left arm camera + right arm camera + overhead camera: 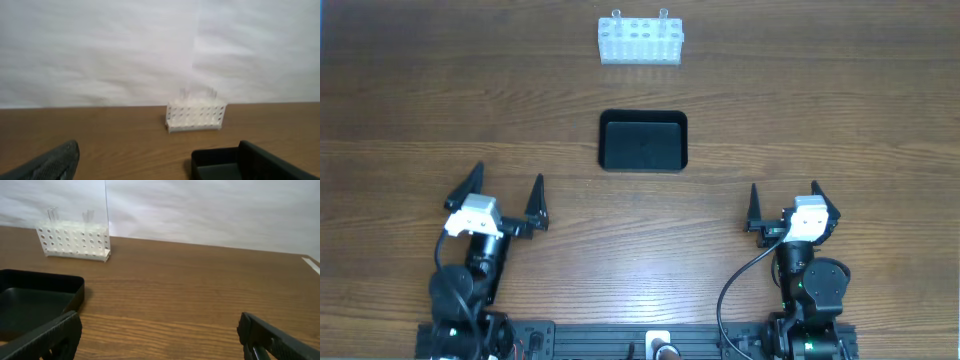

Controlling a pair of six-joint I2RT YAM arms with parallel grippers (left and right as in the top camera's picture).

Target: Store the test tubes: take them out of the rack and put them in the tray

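Test tubes [616,14] stand upright in the far rack [640,42]; we hold left gripper [508,173] and right gripper [783,186] spread wide nearside, tray [643,145] midway, seemingly for short carries.

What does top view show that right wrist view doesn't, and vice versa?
Top view adds: the left gripper, open, both arm bases, and the full outline of the tray, with nothing in it. Right wrist view adds: the white backdrop behind the table, and the perforated side face of the rack, with the test tubes rising upright above it. Shared: rack, its two test tubes, tray, table, and the right gripper, open.
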